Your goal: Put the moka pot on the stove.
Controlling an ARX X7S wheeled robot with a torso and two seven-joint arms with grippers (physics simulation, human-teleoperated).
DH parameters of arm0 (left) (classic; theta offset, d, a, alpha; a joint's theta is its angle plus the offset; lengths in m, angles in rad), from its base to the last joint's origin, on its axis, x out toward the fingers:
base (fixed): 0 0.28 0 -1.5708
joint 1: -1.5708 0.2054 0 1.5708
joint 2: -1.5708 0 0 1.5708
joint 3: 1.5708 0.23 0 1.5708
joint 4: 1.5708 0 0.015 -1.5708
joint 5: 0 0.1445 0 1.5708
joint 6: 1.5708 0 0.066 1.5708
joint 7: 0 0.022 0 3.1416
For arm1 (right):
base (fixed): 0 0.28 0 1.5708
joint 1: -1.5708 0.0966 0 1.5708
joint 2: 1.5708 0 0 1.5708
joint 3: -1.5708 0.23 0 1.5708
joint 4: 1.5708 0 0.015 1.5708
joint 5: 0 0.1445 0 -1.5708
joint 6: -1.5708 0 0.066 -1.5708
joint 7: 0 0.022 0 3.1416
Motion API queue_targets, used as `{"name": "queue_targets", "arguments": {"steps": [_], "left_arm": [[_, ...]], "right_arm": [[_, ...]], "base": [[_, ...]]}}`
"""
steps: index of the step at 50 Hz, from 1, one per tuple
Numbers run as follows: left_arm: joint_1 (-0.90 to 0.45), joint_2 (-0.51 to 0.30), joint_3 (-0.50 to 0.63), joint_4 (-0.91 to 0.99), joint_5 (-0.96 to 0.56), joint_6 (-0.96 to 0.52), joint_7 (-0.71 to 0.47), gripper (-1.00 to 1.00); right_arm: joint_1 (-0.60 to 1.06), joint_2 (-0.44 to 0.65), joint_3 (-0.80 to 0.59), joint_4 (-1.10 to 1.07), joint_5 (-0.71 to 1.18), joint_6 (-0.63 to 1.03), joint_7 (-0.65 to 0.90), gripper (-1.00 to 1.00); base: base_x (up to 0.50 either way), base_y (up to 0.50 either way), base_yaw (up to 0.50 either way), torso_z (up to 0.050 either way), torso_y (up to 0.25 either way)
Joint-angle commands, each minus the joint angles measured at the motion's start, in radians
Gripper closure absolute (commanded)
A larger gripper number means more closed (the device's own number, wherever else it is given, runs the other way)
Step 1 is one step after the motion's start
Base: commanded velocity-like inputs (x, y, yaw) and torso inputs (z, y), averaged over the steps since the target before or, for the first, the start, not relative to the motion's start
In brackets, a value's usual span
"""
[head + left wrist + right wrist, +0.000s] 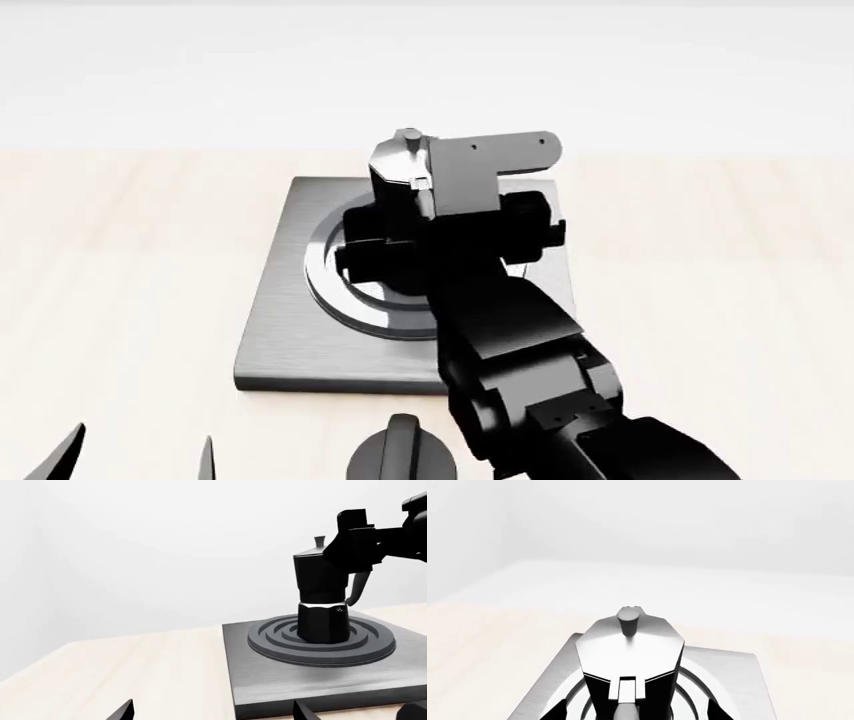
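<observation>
1. Pot (322, 607): upright on the ring burner at the middle of the stove (267, 680), which lies on the worktop (147, 670).
2. My right tool (363, 555): at the pot's handle; clamped or apart, I cannot tell.
3. My left tool (134, 455): apart, idle.
4. Step: placing looks finished. Next: release, withdraw without tipping it.

a pale wooden table (120, 270) bears a black knob (400, 455).

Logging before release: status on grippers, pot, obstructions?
Right gripper at moka pot handle side, grip state unclear. Left gripper open, idle. Pot upright on stove burner rings. Nothing obstructing.
</observation>
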Motion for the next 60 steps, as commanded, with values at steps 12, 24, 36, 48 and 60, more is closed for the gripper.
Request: {"name": "queue_targets", "arguments": {"steps": [12, 24, 36, 48, 60], "left_arm": [[-0.002, -0.003, 0.005, -0.001, -0.001, 0.002, 0.0, -1.0], [-0.003, -0.004, 0.007, -0.001, -0.001, 0.004, -0.001, -1.0], [-0.003, -0.005, 0.008, -0.002, -0.001, 0.004, -0.004, -1.0], [-0.004, -0.006, 0.01, -0.002, -0.002, 0.005, -0.005, -1.0], [-0.005, -0.007, 0.012, -0.002, -0.006, 0.004, -0.003, -1.0]], "right_arm": [[-0.031, 0.209, 0.001, -0.422, -0.039, -0.066, 0.221, -1.0], [-0.048, 0.296, 0.002, -0.577, -0.071, -0.106, 0.324, -1.0], [-0.068, 0.374, -0.002, -0.738, -0.113, -0.146, 0.411, -1.0], [-0.082, 0.434, -0.006, -0.867, -0.155, -0.176, 0.469, -1.0], [-0.098, 0.504, -0.008, -1.015, -0.217, -0.212, 0.553, -1.0]], "base": [[0.0, 0.0, 0.0, 0.0, 0.0], [0.0, 0.0, 0.0, 0.0, 0.0], [0.0, 0.0, 0.0, 0.0, 0.0], [0.0, 0.0, 0.0, 0.0, 0.0], [0.0, 0.0, 0.0, 0.0, 0.0]]}}
